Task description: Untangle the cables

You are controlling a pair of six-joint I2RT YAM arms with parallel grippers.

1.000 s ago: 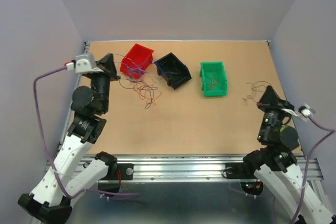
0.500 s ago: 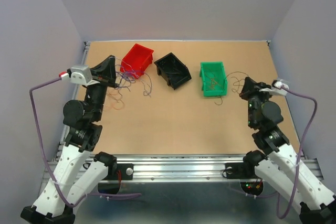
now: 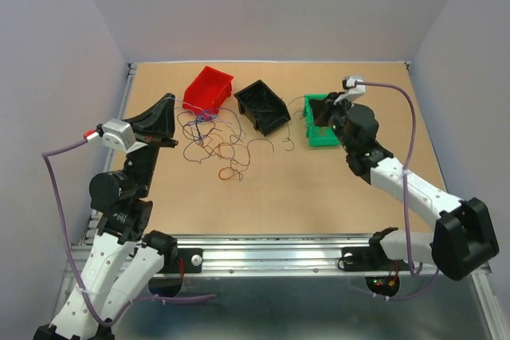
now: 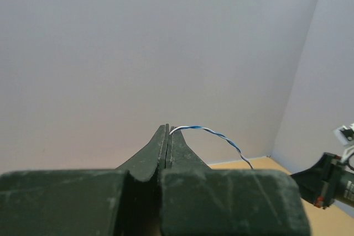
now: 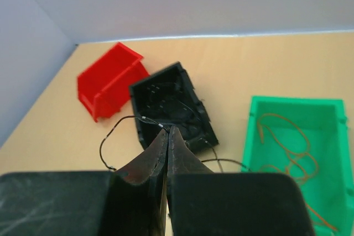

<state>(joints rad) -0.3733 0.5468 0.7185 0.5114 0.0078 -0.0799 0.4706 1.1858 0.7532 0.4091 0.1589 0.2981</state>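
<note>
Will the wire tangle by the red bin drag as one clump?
Probably not: the cables lie in loose, floppy curls, spread out. Likely light, so strands should slide easily. Some may snag on the red bin they reach.

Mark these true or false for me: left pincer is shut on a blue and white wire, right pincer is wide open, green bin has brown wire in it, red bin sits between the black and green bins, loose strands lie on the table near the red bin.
1. The left pincer is shut on a blue-and-white twisted wire. True.
2. The right pincer is wide open. False: it is shut on a thin black wire.
3. The green bin holds brown wire. True.
4. The red bin sits between the other two. False: the black bin is in the middle.
5. Loose strands lie on the table near the red bin. True.
</note>
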